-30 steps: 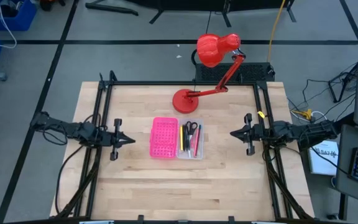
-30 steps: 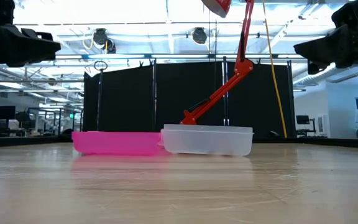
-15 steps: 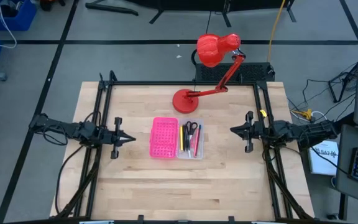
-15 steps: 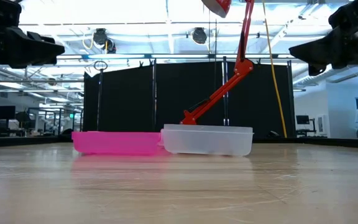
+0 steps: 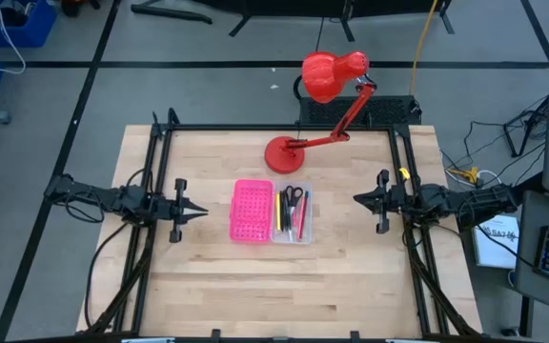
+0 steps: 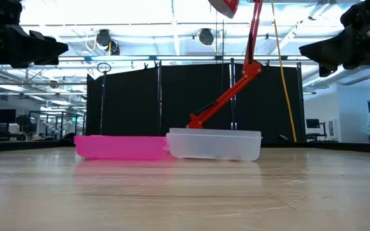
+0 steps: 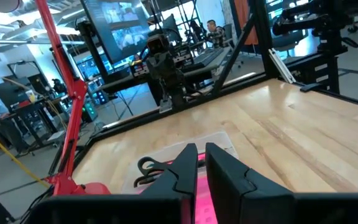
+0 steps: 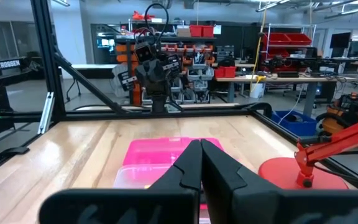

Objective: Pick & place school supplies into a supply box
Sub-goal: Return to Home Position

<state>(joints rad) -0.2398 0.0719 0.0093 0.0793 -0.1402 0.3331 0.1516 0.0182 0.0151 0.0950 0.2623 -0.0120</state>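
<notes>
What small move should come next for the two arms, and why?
Probably just settle both arms at rest at the table's sides. The pens and scissors lie in the clear tray, no loose supply shows on the table, and the left hand hangs slightly open and the right hand shut, well apart from the tray, holding nothing.

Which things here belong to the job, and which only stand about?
Job: supply box; pens and pencils inside it; scissors inside it; left gripper; right gripper.
Standing about: red desk lamp, its base on the table beyond the box.
</notes>
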